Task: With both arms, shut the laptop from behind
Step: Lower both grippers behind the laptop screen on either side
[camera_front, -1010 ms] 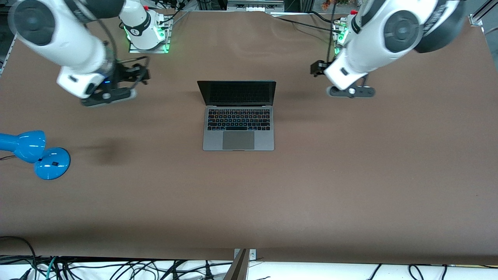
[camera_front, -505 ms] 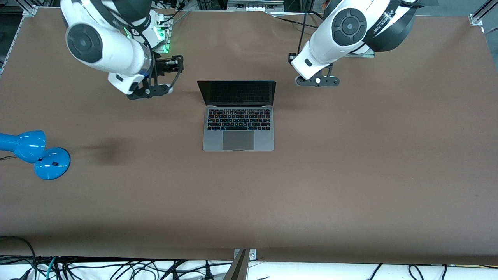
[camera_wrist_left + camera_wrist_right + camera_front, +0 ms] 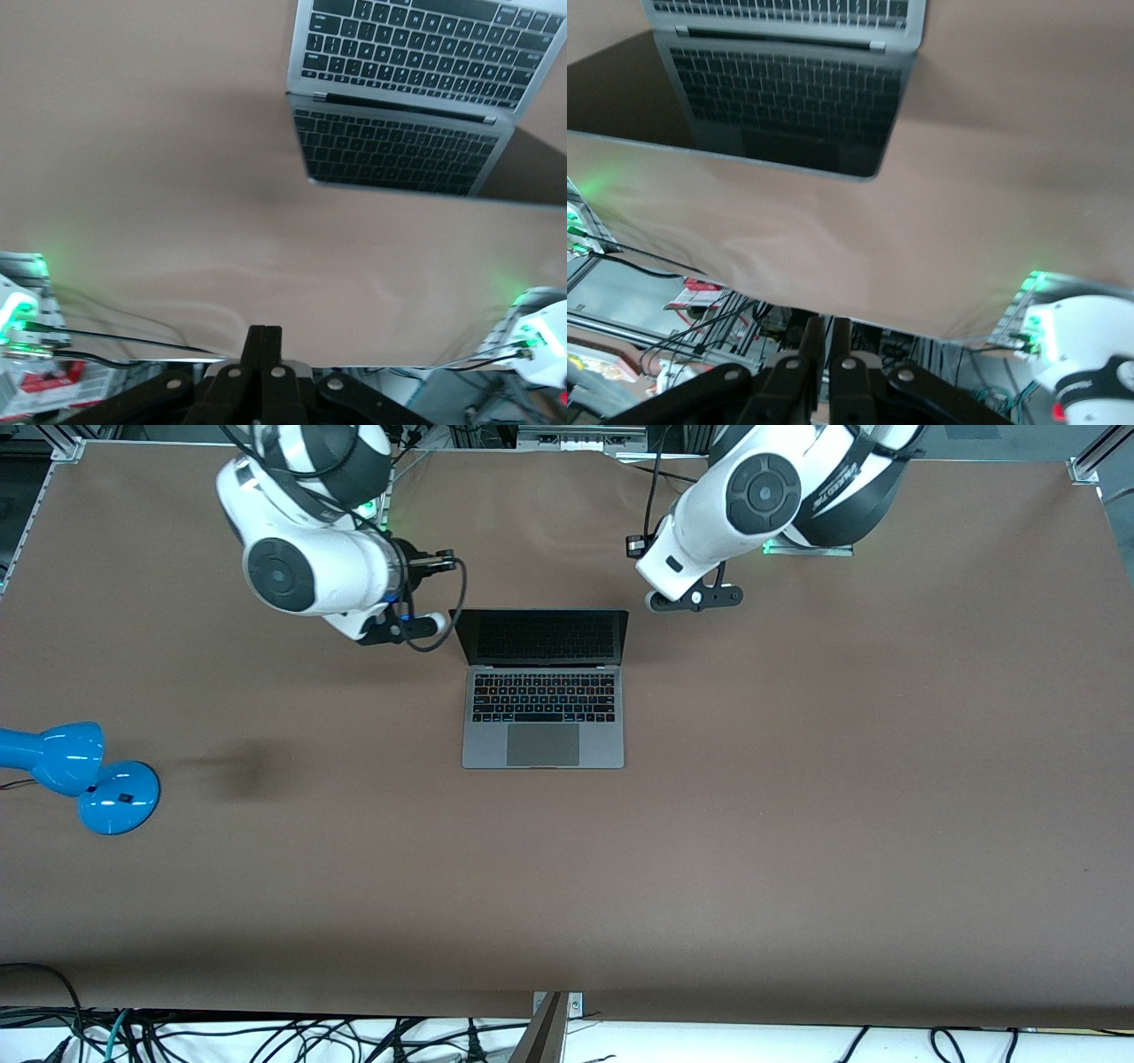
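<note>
Brown table [image 3: 797, 850] lies broad and bare on the front-camera side of the laptop [image 3: 542, 717], with a blue lamp [image 3: 80, 775] at the right arm's end. Laptop sits mid-table, open, trackpad edge toward the front camera, screen upright at its hinge end. Both arms have swung inward since half a second ago: right gripper [image 3: 824, 341] and left gripper [image 3: 263, 341] now flank the screen's top corners, the left with fingers pressed together, the right still closing.
</note>
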You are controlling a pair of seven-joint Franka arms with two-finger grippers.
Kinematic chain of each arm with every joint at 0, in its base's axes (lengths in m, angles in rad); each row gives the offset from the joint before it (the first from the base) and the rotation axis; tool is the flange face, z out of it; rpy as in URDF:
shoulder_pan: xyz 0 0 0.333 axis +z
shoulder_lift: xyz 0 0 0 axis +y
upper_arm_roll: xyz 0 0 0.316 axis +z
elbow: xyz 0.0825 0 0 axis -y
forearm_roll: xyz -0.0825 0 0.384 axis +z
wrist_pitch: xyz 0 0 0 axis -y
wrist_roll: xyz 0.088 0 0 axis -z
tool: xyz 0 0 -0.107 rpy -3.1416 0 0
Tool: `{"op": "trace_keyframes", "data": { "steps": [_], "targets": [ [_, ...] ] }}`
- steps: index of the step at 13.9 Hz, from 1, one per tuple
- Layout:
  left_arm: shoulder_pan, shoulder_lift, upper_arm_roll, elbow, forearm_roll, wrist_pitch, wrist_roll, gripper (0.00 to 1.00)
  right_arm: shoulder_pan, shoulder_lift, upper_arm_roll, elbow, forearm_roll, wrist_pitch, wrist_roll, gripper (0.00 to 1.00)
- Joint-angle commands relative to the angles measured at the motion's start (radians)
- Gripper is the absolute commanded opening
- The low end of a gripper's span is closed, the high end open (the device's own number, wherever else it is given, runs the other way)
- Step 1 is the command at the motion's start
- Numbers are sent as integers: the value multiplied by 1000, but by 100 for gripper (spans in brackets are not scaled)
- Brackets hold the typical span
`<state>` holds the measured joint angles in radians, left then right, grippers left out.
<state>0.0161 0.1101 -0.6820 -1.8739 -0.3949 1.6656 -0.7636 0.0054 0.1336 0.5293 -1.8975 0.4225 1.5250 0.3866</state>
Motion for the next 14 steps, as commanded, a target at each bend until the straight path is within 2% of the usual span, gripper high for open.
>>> {"op": "trace_keyframes", "data": {
  "steps": [1, 6, 11, 14],
  "targets": [
    [-36, 68, -8, 2, -21, 64, -83, 0, -7, 35, 29, -12, 30, 3, 37, 4],
    [-102, 177, -7, -1, 24, 180, -198, 0, 21, 96, 34, -34, 30, 26, 37, 0],
    [-94, 238, 7, -1, 45, 213, -212, 0, 21, 141, 34, -48, 29, 96, 25, 0],
    [-93, 281, 7, 4, 102, 249, -230, 0, 21, 150, 32, -71, 25, 167, 23, 0]
  ]
}}
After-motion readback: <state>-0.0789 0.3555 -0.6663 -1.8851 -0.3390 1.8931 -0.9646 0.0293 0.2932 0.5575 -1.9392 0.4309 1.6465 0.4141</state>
